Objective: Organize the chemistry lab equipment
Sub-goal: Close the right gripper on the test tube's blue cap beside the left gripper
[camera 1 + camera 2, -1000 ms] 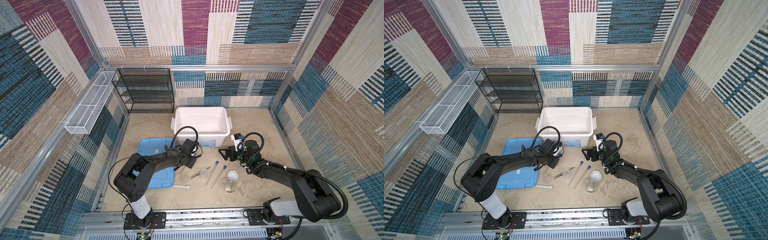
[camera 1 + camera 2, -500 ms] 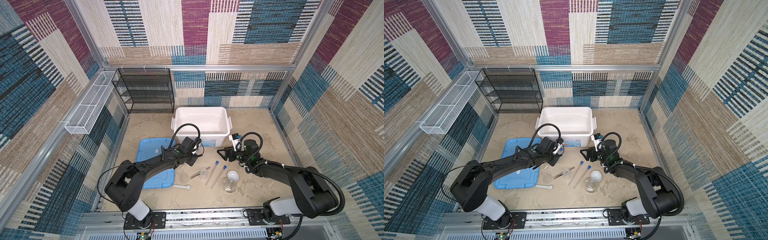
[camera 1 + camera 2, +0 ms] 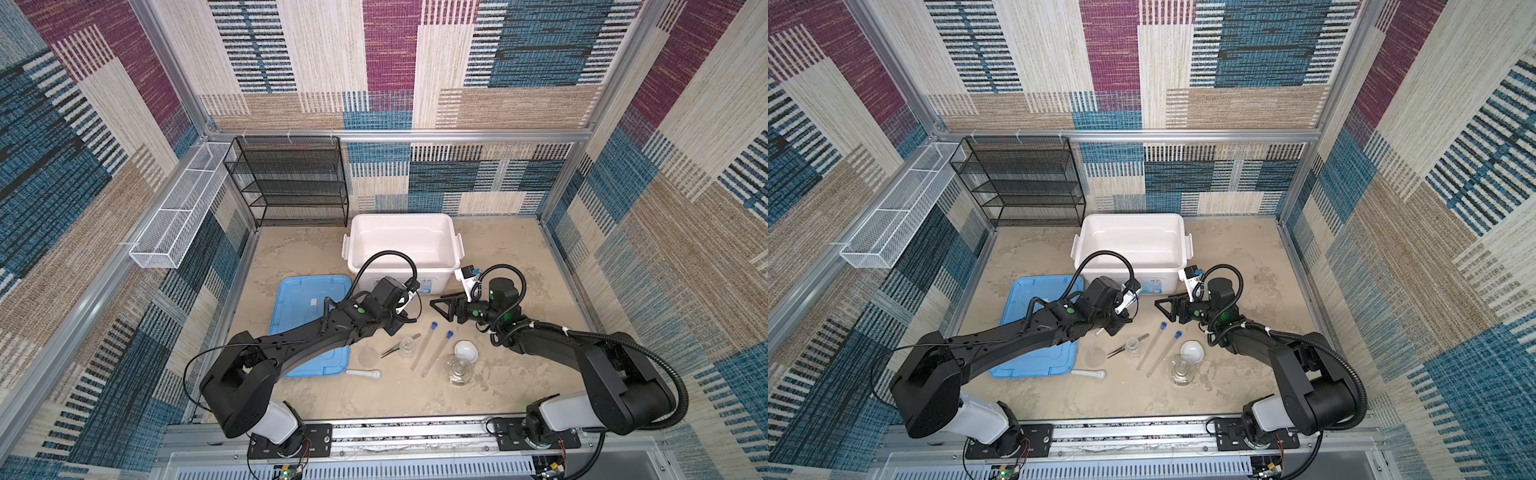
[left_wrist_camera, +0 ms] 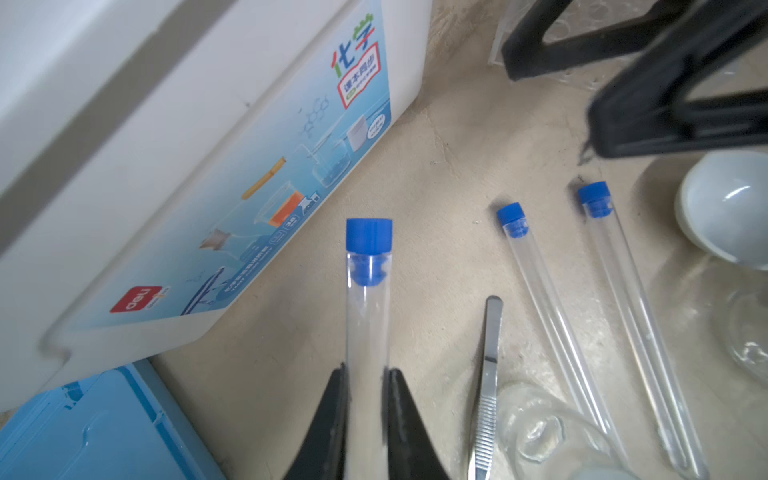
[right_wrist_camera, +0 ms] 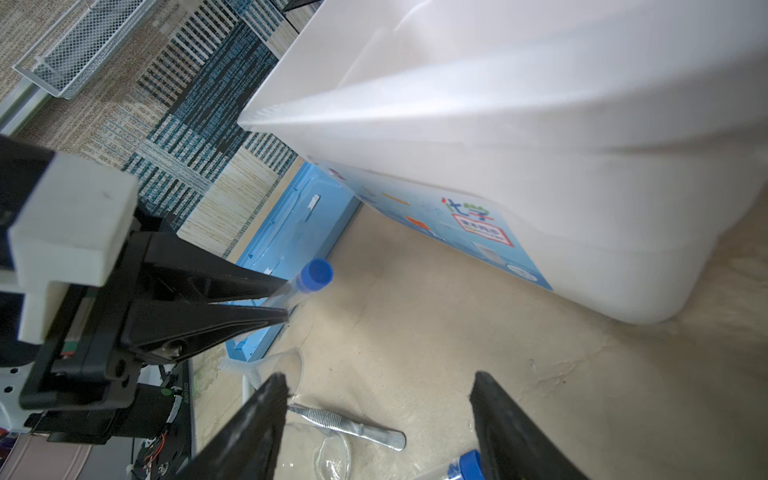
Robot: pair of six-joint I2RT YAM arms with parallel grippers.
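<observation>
— Mesh comes first, far left: we see a long white wire basket on the wall, then a black wire rack with flat shelves.

— Next we see the blue lid. It is flat, smooth plastic, and it lies on the sandy table.

— What about the left gripper?

— Its two black fingers pinch a long, clear, round tube. This held test tube has a blue cap. It hangs above the table, just beside the white bin, a smooth plastic box with a picture sticker on its side.

— Down on the table we find the white pestle, a short stick with one fat round end, near the lid's corner.

— Then comes a clear funnel, then shiny metal tweezers, thin and pointy, with a small glass flask just beside them.

— We see the left lying tube and the right lying tube side by side, blue caps toward the bin.

— After them sits the small white bowl, round and smooth. A round glass flask stands just beside it.

— And the right gripper?

— Its black fingers are spread wide, with nothing between them. It hangs above the table near the tube caps.
</observation>
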